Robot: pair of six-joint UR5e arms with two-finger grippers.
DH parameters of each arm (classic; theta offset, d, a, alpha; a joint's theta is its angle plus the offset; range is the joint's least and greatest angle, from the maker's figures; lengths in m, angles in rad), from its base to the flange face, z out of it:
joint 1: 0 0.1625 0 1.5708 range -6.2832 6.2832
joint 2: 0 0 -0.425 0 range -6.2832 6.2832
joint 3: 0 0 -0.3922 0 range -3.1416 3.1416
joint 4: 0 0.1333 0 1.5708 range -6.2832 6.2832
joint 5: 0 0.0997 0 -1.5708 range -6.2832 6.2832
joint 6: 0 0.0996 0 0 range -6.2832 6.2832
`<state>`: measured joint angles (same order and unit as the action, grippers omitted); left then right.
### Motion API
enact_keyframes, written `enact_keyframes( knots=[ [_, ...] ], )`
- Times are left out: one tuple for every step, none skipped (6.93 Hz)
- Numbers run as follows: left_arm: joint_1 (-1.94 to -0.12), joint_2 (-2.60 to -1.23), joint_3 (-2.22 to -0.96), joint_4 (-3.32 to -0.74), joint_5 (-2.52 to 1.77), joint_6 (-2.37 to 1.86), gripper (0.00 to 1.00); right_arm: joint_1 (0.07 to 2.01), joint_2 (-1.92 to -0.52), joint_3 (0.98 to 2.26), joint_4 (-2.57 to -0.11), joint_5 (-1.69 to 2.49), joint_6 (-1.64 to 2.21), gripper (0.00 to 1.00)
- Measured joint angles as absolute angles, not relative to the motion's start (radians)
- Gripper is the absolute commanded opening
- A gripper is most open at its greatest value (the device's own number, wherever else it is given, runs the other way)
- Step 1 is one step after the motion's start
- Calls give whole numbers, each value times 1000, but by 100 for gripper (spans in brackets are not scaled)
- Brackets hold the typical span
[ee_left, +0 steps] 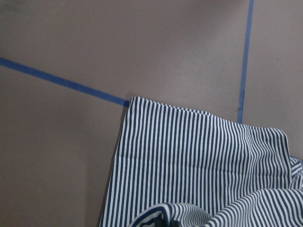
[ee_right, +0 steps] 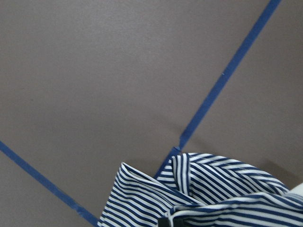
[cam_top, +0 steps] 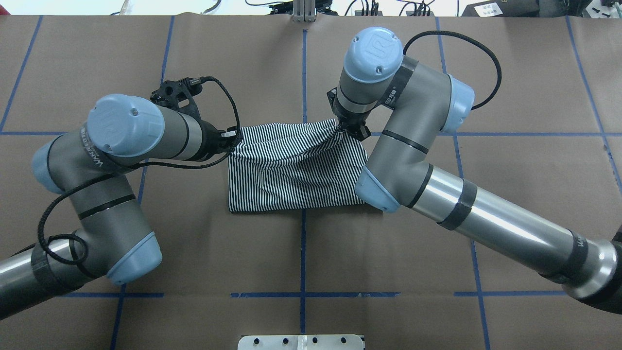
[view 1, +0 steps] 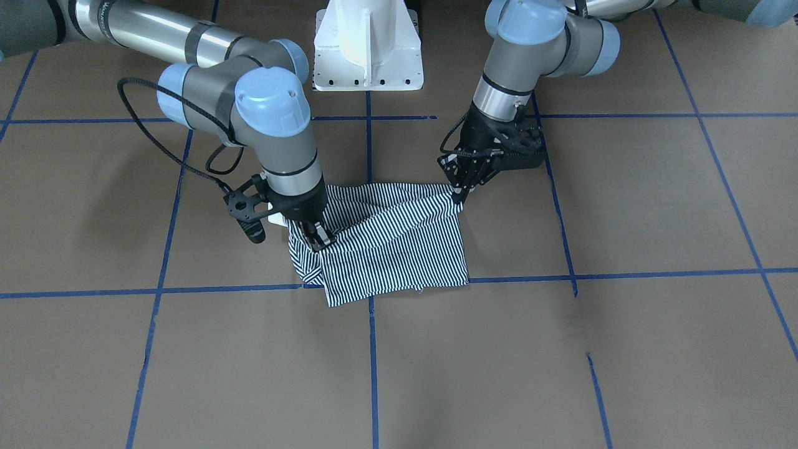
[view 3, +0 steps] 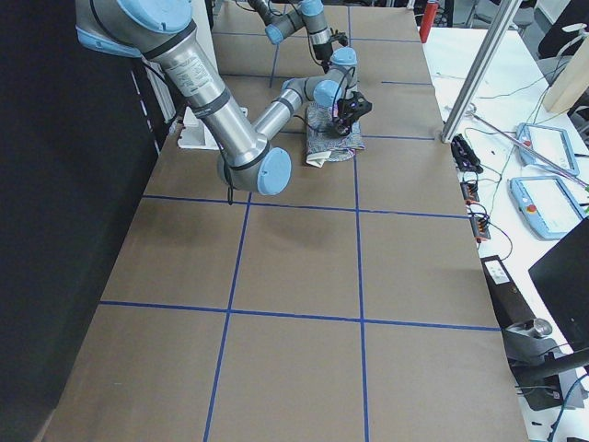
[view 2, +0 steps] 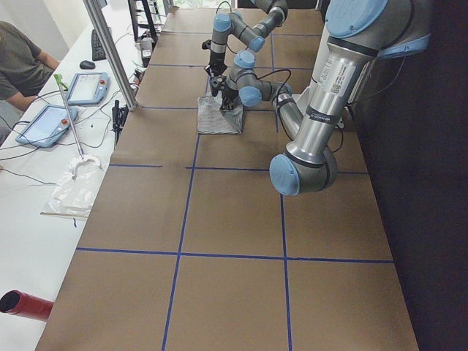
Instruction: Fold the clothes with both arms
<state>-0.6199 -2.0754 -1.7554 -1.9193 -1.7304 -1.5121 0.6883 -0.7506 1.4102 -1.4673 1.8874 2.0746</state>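
The striped polo shirt (view 1: pixel 399 249) lies folded into a rough rectangle at the table's middle; it also shows in the overhead view (cam_top: pixel 296 175). My left gripper (view 1: pixel 460 192) is shut on one upper corner of the shirt and holds it slightly raised; overhead it (cam_top: pixel 232 140) sits at the shirt's left edge. My right gripper (view 1: pixel 317 240) is shut on a bunched edge at the opposite side, at the shirt's far right corner in the overhead view (cam_top: pixel 349 129). The cloth sags between the two grippers. Both wrist views show striped cloth (ee_left: pixel 199 161) (ee_right: pixel 208 189) hanging just below. The collar and logo are hidden.
The white pedestal base (view 1: pixel 368 50) stands at the robot's side of the table. Blue tape lines (view 1: pixel 372 349) grid the brown table. In the left side view a person (view 2: pixel 22 58) sits beside tablets (view 2: pixel 73 88) on a side bench.
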Motion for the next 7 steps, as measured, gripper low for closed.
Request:
enact_keyframes(
  knots=[
    [-645,-2107,-1651,-1981,-1730,-1494,26,706,-706,1321,-1433,1894,2057,40],
    [-670,-2143,-1539,-2037,-1729,-1455,62,718,-672,1234,-1380,1896,2039,99],
    [-701,-2187,-1428,-2085,-1727,-1409,63,730,-651,1149,-1314,1898,1990,100],
    [-739,-2215,-1356,-2135,-1729,-1370,63,753,-642,1104,-1276,1911,1933,100],
    [-768,-2222,-1341,-2169,-1748,-1351,55,783,-642,1091,-1261,1944,1896,100],
    [-781,-2218,-1366,-2180,-1790,-1348,1,806,-658,1105,-1256,1976,1867,100],
    [-781,-2216,-1399,-2177,-1829,-1356,0,821,-695,1148,-1254,1997,1836,100]
  ],
)
